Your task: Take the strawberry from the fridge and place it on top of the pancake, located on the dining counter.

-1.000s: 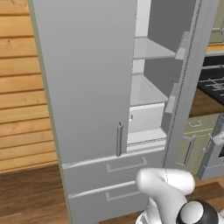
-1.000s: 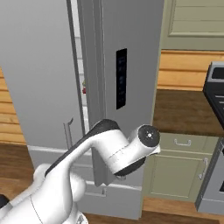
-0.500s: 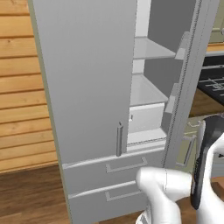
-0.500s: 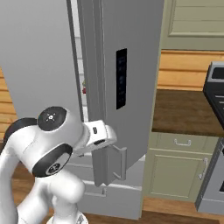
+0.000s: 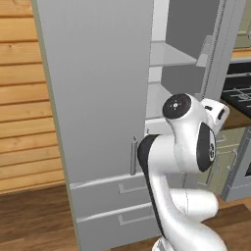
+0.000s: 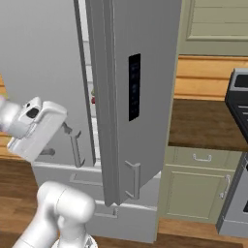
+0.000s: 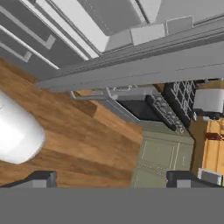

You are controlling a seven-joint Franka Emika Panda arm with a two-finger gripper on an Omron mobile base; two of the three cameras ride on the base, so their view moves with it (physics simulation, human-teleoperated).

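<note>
The fridge (image 5: pixel 98 98) stands with its left door closed and its right door (image 6: pixel 140 121) swung open towards me. The strawberry (image 6: pixel 93 100), a tiny red speck, sits on a shelf inside and is seen through the gap beside the door edge. My gripper (image 6: pixel 55 138) hangs open and empty at the left, in front of the closed door and well below and left of the berry. In the hand view the gripper (image 7: pixel 116 180) looks past the door's lower edge at the wooden floor, with nothing between its fingertips (image 7: pixel 43 178). The pancake and the dining counter are out of view.
A wall counter (image 6: pixel 203 123) with green cabinets (image 6: pixel 198 189) stands right of the fridge, with a stove (image 6: pixel 240 97) beyond it. The open door juts into the space in front of the shelves (image 5: pixel 171 56). My own arm (image 5: pixel 186 137) rises in front of the fridge opening.
The arm has swung up and round in front of the fridge. The hand went from low at the centre to the left in the right base view. The jaws stayed open.
</note>
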